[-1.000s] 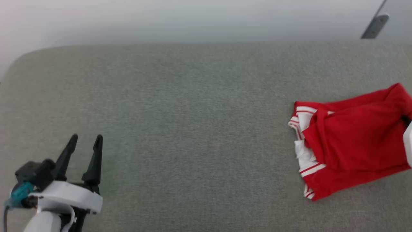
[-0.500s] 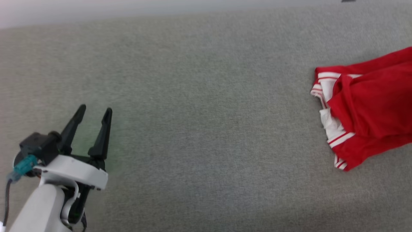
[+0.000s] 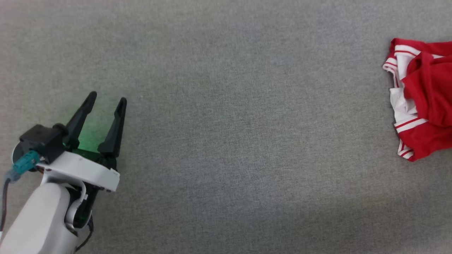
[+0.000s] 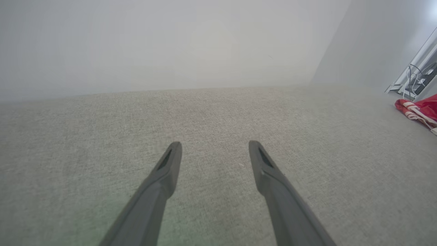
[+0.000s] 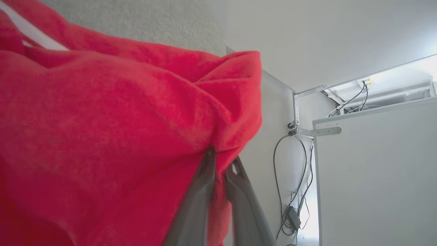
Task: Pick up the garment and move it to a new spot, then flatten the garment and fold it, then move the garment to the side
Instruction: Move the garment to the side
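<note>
The garment (image 3: 423,98), bright red with white striped trim, lies bunched at the right edge of the grey cloth surface (image 3: 229,123) in the head view. It appears small at the far right of the left wrist view, garment (image 4: 418,109). My left gripper (image 3: 106,100) stands open at the lower left, far from it, with nothing between its fingers (image 4: 167,164). In the right wrist view my right gripper (image 5: 222,159) is shut on a fold of the red garment (image 5: 102,119), which drapes over its fingers.
Beyond the surface's right end stand a white panel (image 5: 375,171) with metal brackets and hanging cables (image 5: 293,191). A pale wall (image 4: 170,44) rises behind the surface's far edge.
The head camera has tilted down and swung left, so the far wall has left the picture and the garment sits nearer the right edge. The left gripper stays open.
</note>
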